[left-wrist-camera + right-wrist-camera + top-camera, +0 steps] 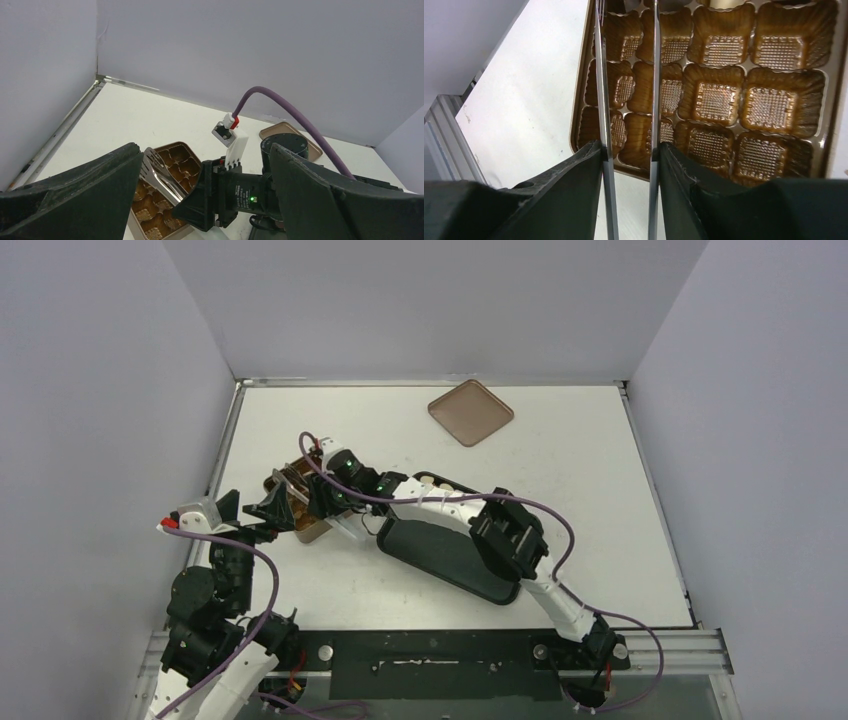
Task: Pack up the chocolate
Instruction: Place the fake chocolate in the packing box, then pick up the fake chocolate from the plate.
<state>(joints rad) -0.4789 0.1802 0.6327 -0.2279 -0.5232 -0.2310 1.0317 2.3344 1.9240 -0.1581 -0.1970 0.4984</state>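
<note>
Your right fingers [574, 175] pinch tongs [654, 75], left fingers [90, 190] spread; chocolate [441, 484] at the tin's [312, 528] three o'clock seems light, fragile: nip its sides.

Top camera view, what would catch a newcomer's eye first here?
The right end effector gripping metal tongs over the gold tin at the table's left, with most cups in view empty. Next come the long black tray mid-table and the brown square lid lying alone near the far edge.
</note>
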